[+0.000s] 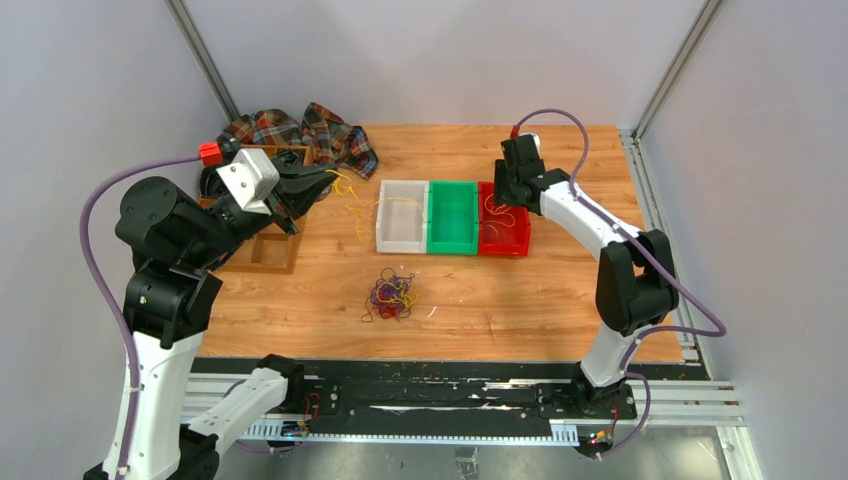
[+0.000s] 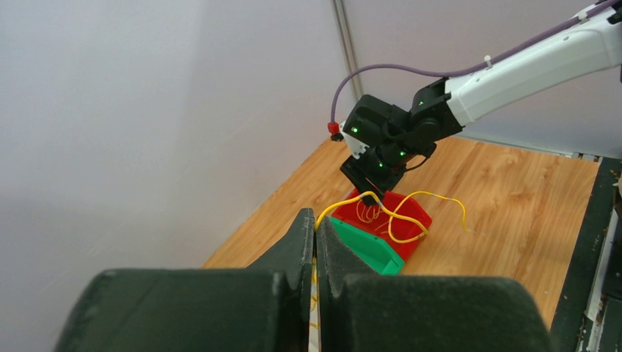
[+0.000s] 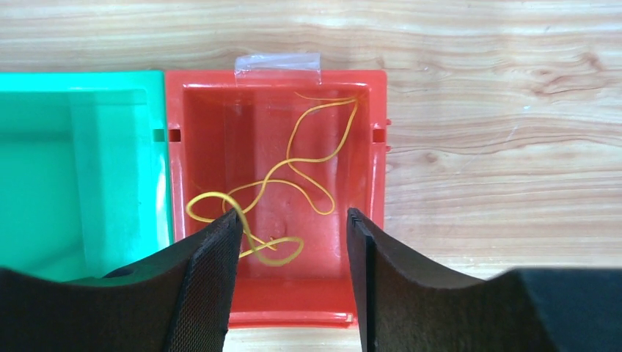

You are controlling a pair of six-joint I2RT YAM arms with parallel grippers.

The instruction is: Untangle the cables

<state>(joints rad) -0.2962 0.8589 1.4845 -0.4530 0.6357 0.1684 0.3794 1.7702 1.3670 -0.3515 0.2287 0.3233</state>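
At the left, the left pincer [image 1: 325,182] is seen clenched, with one end of a yellow cable [image 2: 343,203] nipped between its tips. From there the strand is carried rightward, sagging above the tabletop [image 1: 560,290] and, as far as can be judged, across the white bin [image 1: 400,247]. Its long axis is thus laid roughly left to right.

On the near side of the bins, between the two arms, the remaining tangle of cables [image 1: 390,295] is left lying in a small heap of red, yellow and dark strands. It is set somewhat nearer the left arm's base than the right's.

At the right, the right pincer [image 3: 293,213] is held released, its jaws parted directly above the red bin, and nothing is gripped. Loose loops of yellow cable are spread over the bin floor just below and ahead of the fingertips.

The sorting of this strand is judged to be nearly done. What is probably called for next is that the left-hand end be let go. The free right pincer would have to be drawn back toward the near edge and leftward to reach the tangle.
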